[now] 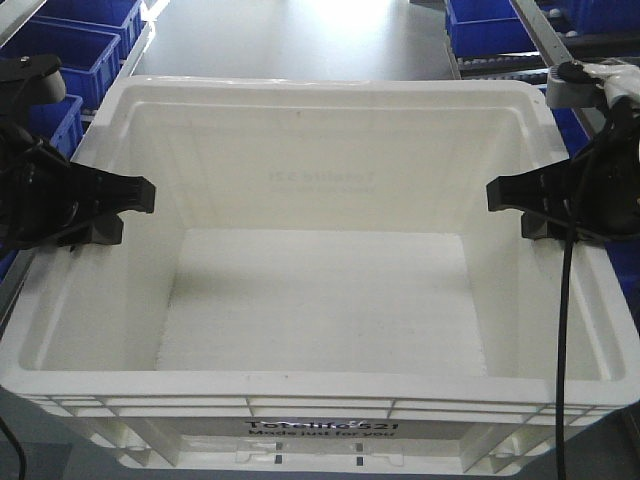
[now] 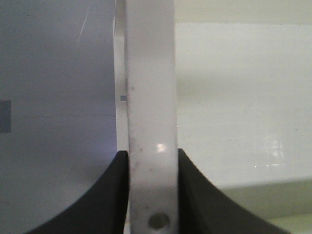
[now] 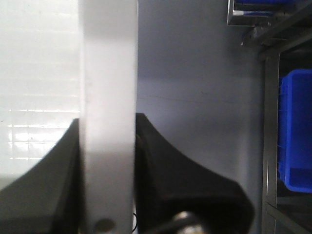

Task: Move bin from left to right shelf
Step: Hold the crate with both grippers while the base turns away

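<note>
White plastic fills almost the whole front view. The large white rectangular plastic bin (image 1: 300,388) is directly before the robot, with its black "Totelife" print (image 1: 322,428) on the nearest wall and nothing inside. It hangs between the two arms, in the aisle between the shelves, and as far as I can see it rests on neither shelf.

A little further back, the left gripper (image 1: 128,208) is clamped over the left side rim and the right gripper (image 1: 512,205) over the right side rim. In the left wrist view the black fingers (image 2: 105,200) press the white rim (image 2: 148,122) from both sides. The right wrist view shows the same.

Behind the bin lie the grey floor (image 1: 300,35) and the blue plastic bins (image 1: 80,45).

I judge that the step in hand is carrying the bin to the right shelf. The hold is only on a thin rim, so both arms should travel slowly, at equal height and with unchanged spacing, otherwise the rim may twist or slip out. The far right corner is near the metal shelf rail (image 1: 560,50) and needs room.
</note>
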Tool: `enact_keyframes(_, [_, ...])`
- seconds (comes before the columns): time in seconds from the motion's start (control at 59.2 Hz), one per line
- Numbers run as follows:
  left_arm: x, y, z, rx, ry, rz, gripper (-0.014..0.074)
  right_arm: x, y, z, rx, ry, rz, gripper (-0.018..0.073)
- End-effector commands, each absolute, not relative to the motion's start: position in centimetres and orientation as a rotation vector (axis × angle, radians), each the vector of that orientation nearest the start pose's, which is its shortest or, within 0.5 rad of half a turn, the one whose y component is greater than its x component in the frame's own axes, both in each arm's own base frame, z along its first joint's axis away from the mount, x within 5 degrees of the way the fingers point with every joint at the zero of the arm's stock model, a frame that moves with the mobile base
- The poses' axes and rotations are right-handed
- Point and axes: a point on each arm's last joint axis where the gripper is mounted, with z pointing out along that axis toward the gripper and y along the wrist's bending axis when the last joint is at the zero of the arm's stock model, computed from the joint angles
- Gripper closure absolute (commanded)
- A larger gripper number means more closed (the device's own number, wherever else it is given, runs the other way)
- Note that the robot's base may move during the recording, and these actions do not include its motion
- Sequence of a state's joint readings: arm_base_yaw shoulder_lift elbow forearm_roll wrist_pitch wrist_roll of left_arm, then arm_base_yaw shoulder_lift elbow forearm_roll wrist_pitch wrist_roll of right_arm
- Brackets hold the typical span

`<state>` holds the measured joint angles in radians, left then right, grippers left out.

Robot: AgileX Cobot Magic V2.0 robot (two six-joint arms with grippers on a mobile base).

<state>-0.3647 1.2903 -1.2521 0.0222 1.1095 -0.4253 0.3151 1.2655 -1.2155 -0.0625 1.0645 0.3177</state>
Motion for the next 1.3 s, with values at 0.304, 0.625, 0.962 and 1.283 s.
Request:
enact_keyframes(0.304, [23.34,-8.18,38.4,-0.034,2.507,-0.218,0.0603,23.93,6.45,38.45,-0.011,2.417,0.133,0.0559])
enact_keyframes(0.625, [23.34,-8.18,38.4,-0.034,2.507,-0.218,0.0603,23.93,6.45,38.45,-0.011,2.417,0.133,0.0559])
enact_keyframes(0.962, [23.34,-8.18,38.4,-0.034,2.507,-0.218,0.0603,23.93,6.46,38.45,-0.01,2.417,0.135,0.0559])
enact_keyframes(1.283, [23.34,-8.18,38.4,-0.034,2.507,-0.218,0.0603,23.93,6.46,38.45,-0.01,2.417,0.134,0.0559])
